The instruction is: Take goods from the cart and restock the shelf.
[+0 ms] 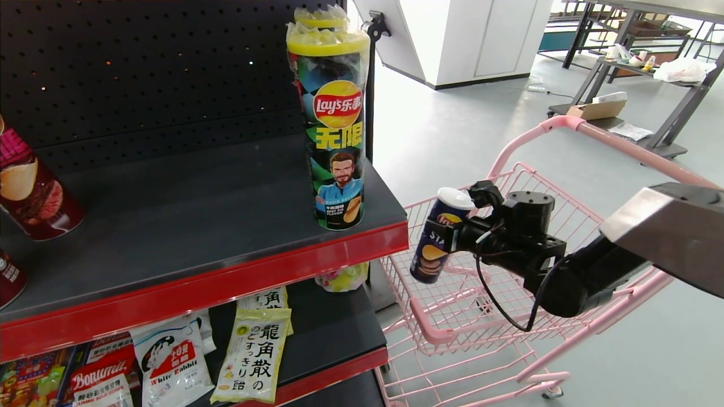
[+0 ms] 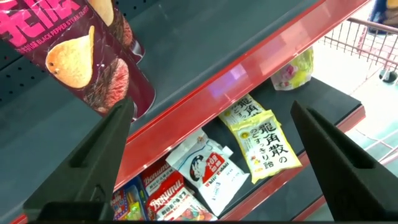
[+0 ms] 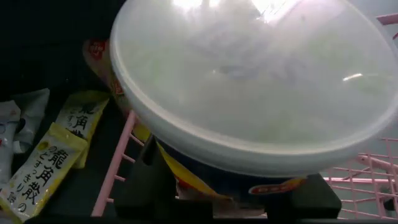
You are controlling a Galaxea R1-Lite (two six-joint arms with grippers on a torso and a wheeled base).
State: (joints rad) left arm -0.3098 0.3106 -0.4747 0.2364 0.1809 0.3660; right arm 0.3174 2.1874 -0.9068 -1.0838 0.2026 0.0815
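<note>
Two grippers, two different states. The right gripper has its jaws clamped on the sides of a blue can of crisps, gripping it just below the white lid. The can is tilted, its lid leaning toward the arm. It hangs in the air over the near corner of the pink cart, just beside the right end of the shelf and slightly lower than the shelf's red front edge. The left gripper hovers in front of that red edge with its jaws spread wide apart, holding and touching nothing. A maroon can stands on the shelf board close to one of its dark fingers. At the shelf's right end a tall green can stands upright near the front edge, well apart from the maroon one. Yellow packets lie flat on the lower shelf.
</note>
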